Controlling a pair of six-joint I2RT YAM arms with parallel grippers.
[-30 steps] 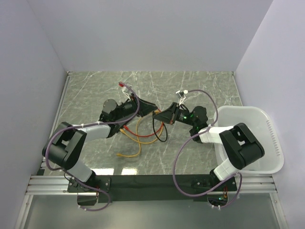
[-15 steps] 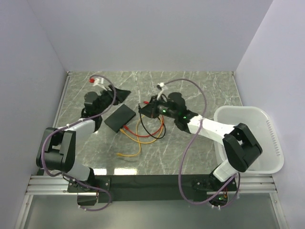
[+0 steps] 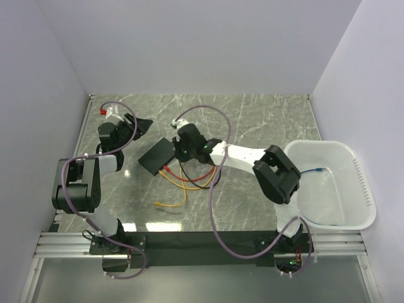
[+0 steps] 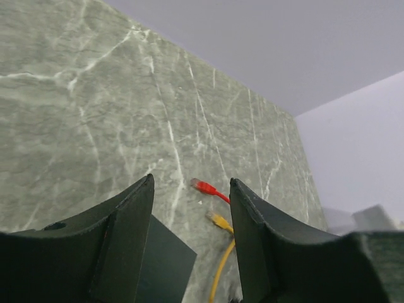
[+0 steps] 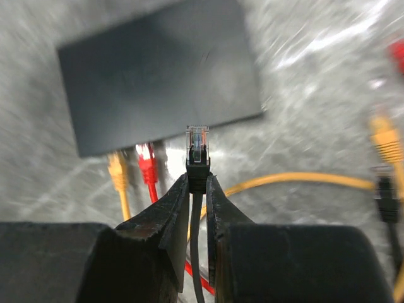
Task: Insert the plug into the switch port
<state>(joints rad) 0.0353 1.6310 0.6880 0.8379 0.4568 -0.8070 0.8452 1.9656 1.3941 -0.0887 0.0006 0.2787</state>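
The switch (image 3: 157, 156) is a flat matte-black box lying on the marble; a yellow plug (image 5: 117, 172) and a red plug (image 5: 145, 158) sit in its near edge (image 5: 158, 82). My right gripper (image 5: 197, 180) is shut on a black plug (image 5: 197, 144) with a clear tip, held a short way off that socket edge, to the right of the red one. In the top view the right gripper (image 3: 180, 150) hovers at the switch's right end. My left gripper (image 3: 142, 125) stands open and empty, apart from the switch, whose corner (image 4: 161, 265) shows between the fingers.
Loose red (image 3: 189, 178), yellow (image 3: 172, 203) and black cables lie on the marble in front of the switch. Free ends show: a red plug (image 4: 205, 187), a yellow plug (image 4: 219, 221). A white bin (image 3: 315, 144) with a blue cable (image 3: 314, 170) stands at the right.
The left gripper came away from the right gripper and swung away to the left; the switch stayed on the table. The right gripper carried the black plug leftward to the switch's socket edge.
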